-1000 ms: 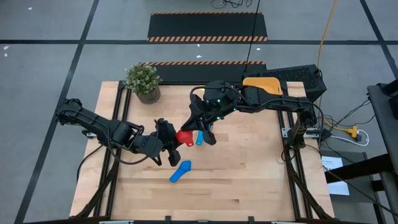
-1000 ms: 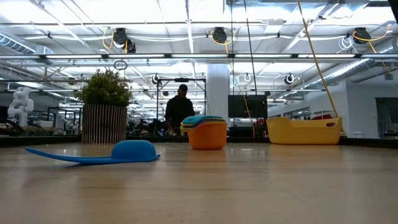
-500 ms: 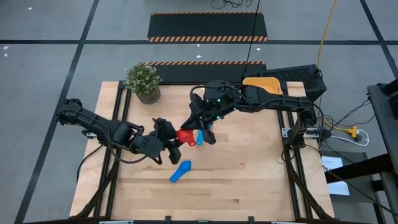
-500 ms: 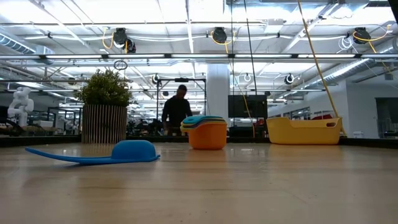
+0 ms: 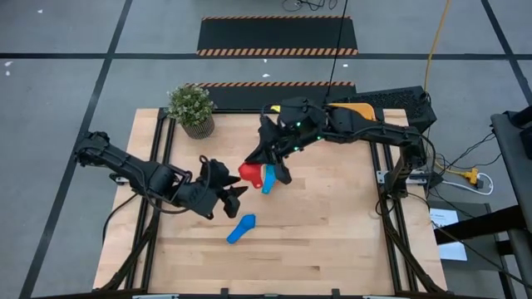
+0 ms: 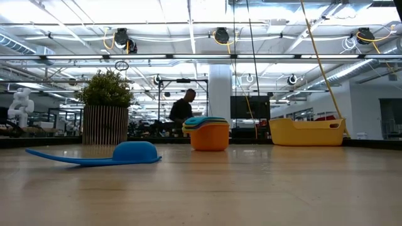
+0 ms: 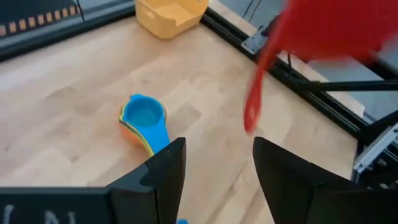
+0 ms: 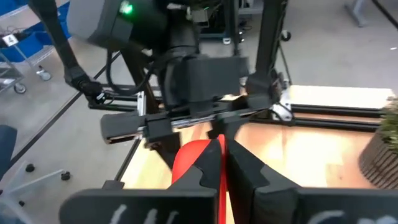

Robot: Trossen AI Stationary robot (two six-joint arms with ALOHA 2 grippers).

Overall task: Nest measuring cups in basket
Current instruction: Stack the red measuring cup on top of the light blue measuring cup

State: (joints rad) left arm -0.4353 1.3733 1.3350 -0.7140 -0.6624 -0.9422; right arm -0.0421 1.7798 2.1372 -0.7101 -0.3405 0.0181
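Observation:
A red measuring cup (image 5: 248,173) hangs above the middle of the table with my right gripper (image 5: 264,166) shut on it. My left gripper (image 5: 233,189) stands open just to its near left, with nothing between its fingers (image 7: 168,171). A stack of nested cups (image 5: 268,179), blue on top and orange at the bottom, stands upright on the table below the red cup. A blue cup (image 5: 242,228) lies bowl-down on the table nearer the front. The yellow-orange basket (image 5: 353,110) stands at the far right, partly under my right arm. My right gripper pinches a thin red edge (image 8: 221,168) of the cup between its two shut fingers, right beside the bowl (image 8: 188,158). The fingers come slanting down from the table's far right. The cup is lifted clear of the table, and its handle (image 7: 251,112) hangs free below the bowl.
A potted plant (image 5: 192,109) stands at the table's far left corner. Black frame rails (image 5: 391,178) run along the table's left and right edges. Bare wood lies to the front and right of the blue cup. A person (image 6: 182,112) stands in the room beyond the table.
My left gripper has opened, let go of the red cup and rolled, drawing slightly toward the near edge. My right gripper has carried the red cup a little up and toward the far edge, so the cup now hangs from it alone.

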